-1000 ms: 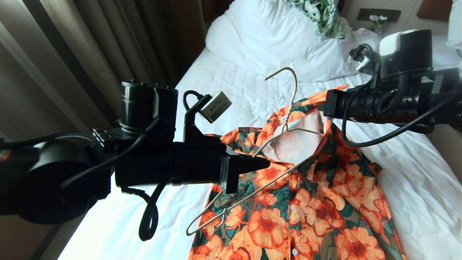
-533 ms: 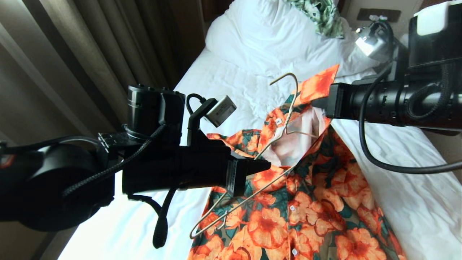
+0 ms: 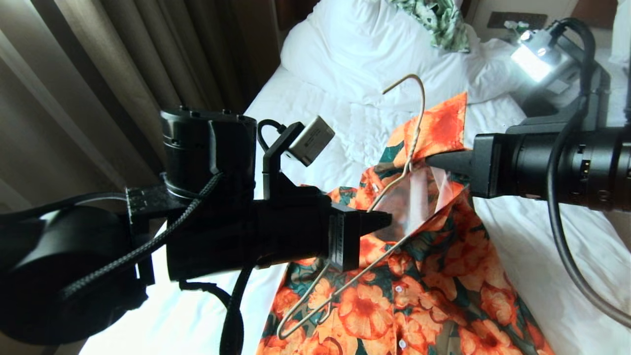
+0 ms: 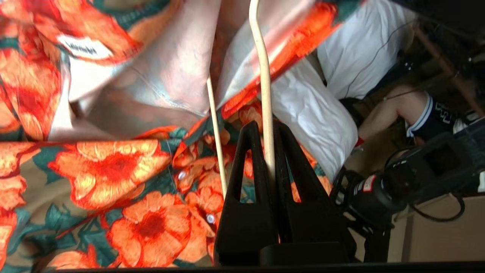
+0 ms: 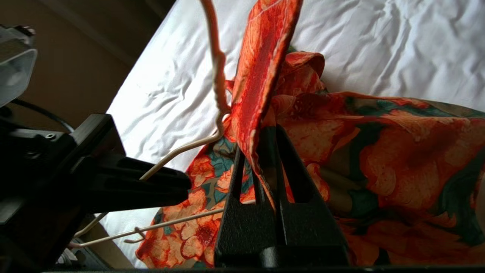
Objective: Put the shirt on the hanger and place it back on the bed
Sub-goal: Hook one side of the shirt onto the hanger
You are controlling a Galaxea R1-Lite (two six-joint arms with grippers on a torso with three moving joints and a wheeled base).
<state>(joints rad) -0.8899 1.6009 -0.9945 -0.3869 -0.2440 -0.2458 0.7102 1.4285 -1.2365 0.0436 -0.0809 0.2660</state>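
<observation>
Setting: brown curtains [image 3: 123, 59] hang along the left side of the bed [image 3: 315, 118], whose wrinkled white sheet runs up to a bunched white duvet and pillow [image 3: 365, 44]; a green-and-white leaf-print garment [image 3: 438, 22] lies on the pillow.
Shirt: the orange-flowered shirt [image 3: 419, 296] lies face up on the sheet with its collar toward the pillow and its button placket running down toward the near edge, where the hem is cut off.
Collar: one collar flap stands up off the bed — pinched in the right end effector [image 3: 434, 160], which is closed on that cloth; the neck opening gapes and shows the pale inside.
Hanger: the cream-white wire hanger [image 3: 394, 177] sits tilted, its hook pointing up toward the pillow and its long bar slanting down toward the near left, one shoulder end free over the shirt's left side.
Left end effector: the left end effector [image 3: 382, 219] is closed on the hanger's sloping wire just below the neck.
Hidden: whether the hanger's far shoulder has gone inside the neck opening cannot be told from the head view; the arms cover part of the shirt.
Left wrist view only: the white neck label [image 4: 85, 47] and the wire clamped between the black fingers [image 4: 250, 167]; also a person's leg [image 4: 394, 110] beside the bed.
Right wrist view only: the collar flap edge-on between the fingers [image 5: 291, 178] — with the hanger's twisted neck just beside it.
</observation>
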